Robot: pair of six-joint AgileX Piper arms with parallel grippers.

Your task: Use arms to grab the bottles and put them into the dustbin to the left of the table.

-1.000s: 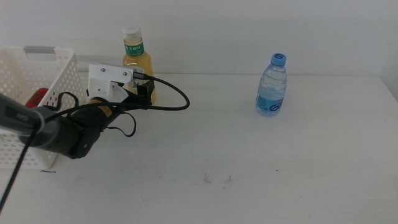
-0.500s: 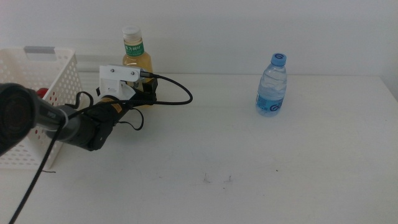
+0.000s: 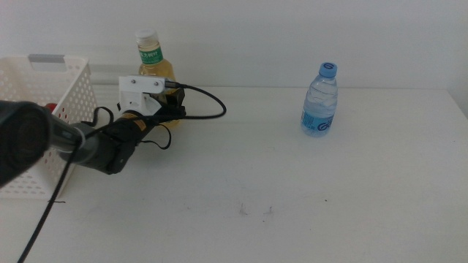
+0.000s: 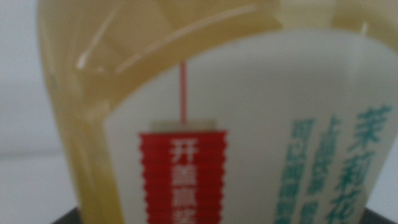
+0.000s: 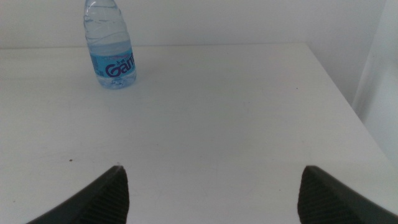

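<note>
Since a moment ago the yellow tea bottle (image 3: 154,66) has tipped and shifted a little toward the dustbin (image 3: 45,109), with the left gripper (image 3: 170,113) clamped on its lower body to the right of the basket's far corner; in the left wrist view the bottle's label fills nearly everything and the jaws show only as dark slivers at the edge. Something red (image 3: 50,109) peeks out inside the dustbin. Well away from the dustbin, toward the far right of the table (image 3: 292,190), the small water bottle (image 3: 320,99) stands upright, and the right gripper (image 5: 211,186) waits with jaws spread apart over bare tabletop, the water bottle ahead of it.
</note>
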